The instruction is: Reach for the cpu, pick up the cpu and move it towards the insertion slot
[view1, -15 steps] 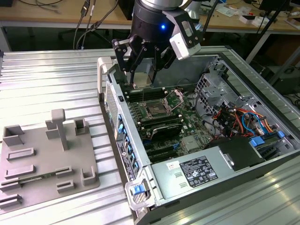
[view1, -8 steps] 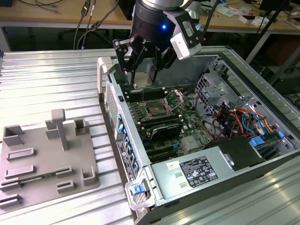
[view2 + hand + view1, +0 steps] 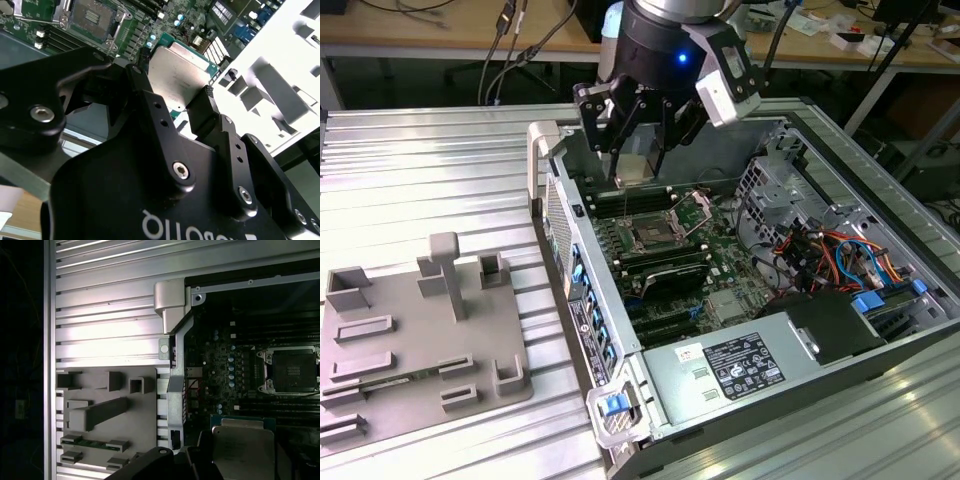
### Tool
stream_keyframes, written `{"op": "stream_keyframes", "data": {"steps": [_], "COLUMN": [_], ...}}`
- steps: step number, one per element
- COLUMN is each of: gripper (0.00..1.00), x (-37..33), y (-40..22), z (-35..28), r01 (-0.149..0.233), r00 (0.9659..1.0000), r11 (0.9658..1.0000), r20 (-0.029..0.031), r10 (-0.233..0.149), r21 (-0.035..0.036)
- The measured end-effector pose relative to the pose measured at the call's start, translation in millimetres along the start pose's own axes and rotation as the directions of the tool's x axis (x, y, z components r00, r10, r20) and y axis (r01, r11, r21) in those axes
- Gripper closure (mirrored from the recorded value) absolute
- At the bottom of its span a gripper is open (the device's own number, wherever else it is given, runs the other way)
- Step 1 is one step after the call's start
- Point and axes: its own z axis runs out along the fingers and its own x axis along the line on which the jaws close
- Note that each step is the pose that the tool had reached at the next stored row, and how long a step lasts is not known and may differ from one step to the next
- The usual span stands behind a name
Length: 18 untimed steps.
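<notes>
The open computer case (image 3: 880, 230) fills the right side of the exterior view. The gripper (image 3: 638, 165) at top middle holds the cpu (image 3: 632, 168) tight, off to one side of the insertion slot (image 3: 652, 236).

Bright overhead light glares off the ribbed metal table (image 3: 420, 180) in the exterior view; the first wrist view's left edge sinks into deep shadow.

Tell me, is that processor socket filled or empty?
Empty. The insertion slot shows its bare dark centre, frame open, while the cpu is held in the gripper, above the board, in both wrist views.
</notes>
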Motion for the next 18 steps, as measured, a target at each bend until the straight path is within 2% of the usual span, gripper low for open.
{"op": "stream_keyframes", "data": {"steps": [11,18], "gripper": [0.45,0.45], "x": [-18.4,-23.0], "y": [5.3,10.4], "z": [0.9,1.4], "r01": [0.000,0.000], "r00": [1.0000,1.0000], "r11": [1.0000,1.0000], "r20": [-0.0001,0.0000], "r10": [0.000,0.000], "r21": [0.0002,0.0001]}}
